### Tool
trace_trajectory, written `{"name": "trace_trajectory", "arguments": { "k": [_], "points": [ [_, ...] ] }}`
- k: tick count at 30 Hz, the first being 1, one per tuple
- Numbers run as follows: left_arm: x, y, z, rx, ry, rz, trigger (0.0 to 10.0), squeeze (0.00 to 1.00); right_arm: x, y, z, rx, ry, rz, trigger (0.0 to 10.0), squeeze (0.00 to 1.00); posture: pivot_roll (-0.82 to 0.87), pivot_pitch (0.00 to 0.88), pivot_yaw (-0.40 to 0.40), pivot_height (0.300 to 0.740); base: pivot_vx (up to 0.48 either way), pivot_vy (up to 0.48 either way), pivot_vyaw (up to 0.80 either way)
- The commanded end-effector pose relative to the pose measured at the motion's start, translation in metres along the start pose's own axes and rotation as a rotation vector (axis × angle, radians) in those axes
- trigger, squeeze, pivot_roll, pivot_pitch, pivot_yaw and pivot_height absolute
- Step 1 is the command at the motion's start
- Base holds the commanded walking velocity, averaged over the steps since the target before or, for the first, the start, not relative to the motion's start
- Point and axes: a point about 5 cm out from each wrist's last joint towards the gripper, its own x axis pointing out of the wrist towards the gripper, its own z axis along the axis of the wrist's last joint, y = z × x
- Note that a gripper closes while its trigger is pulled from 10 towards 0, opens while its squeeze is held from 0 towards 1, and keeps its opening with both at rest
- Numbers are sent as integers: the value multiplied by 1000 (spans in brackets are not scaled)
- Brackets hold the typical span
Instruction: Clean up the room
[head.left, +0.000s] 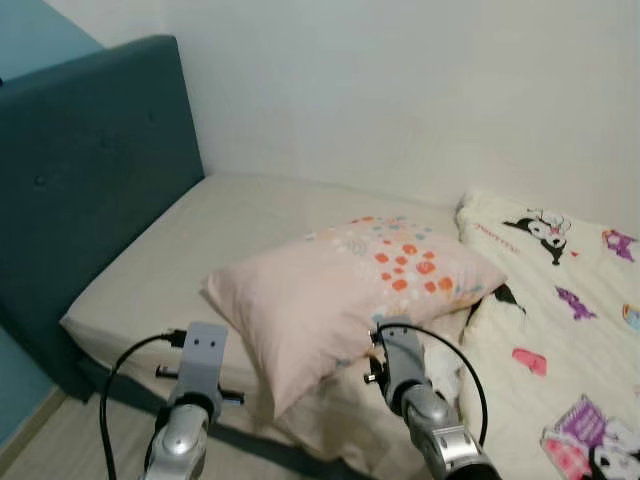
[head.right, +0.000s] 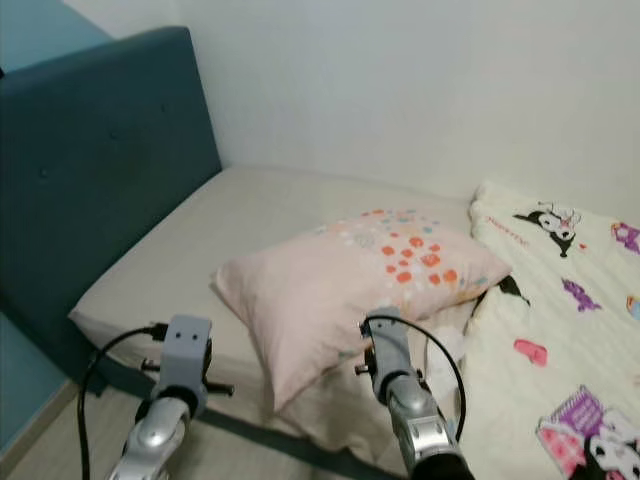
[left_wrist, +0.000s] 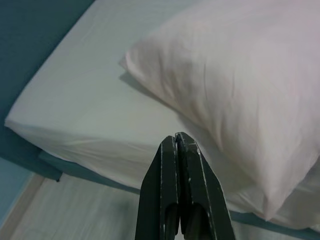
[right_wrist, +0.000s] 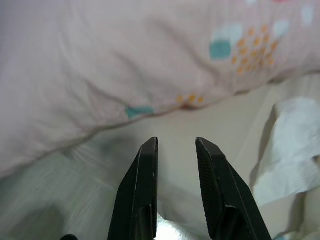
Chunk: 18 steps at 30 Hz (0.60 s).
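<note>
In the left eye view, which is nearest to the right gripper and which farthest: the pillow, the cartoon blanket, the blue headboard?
From the right gripper:
1. Pillow, directly ahead, at the bed's near edge.
2. Cartoon blanket, on the robot's right.
3. Blue headboard, far on the robot's left.

Cartoon blanket (head.left: 560, 320) cut off by right and bottom edges. Headboard (head.left: 90, 190) cropped at left edge. Pillow (head.left: 350, 290) lower edge hidden behind right arm (head.left: 420, 400). In the right wrist view, crumpled white tissue (right_wrist: 292, 160) cropped at frame edge, bedsheet (right_wrist: 75, 170) motion-blurred nearby.
</note>
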Motion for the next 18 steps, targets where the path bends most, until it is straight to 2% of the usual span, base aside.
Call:
{"name": "trace_trajectory", "arguments": {
  "k": [1, 2, 18],
  "points": [
    [-1, -3, -4, -7, 19, -14, 10000, 0, -1, -2, -1, 8, 2, -8, 10000, 0, 0, 60, -14, 615, 0, 0, 0],
    [-1, -4, -4, -7, 18, -16, 10000, 0, -1, -2, -1, 9, 1, -10, 10000, 0, 0, 59, -14, 606, 0, 0, 0],
    [-1, -6, -4, -10, 14, -30, 10000, 0, -1, -4, -1, 1, -6, -19, 10000, 0, -2, 57, -14, 606, 0, 0, 0]
  ]
}}
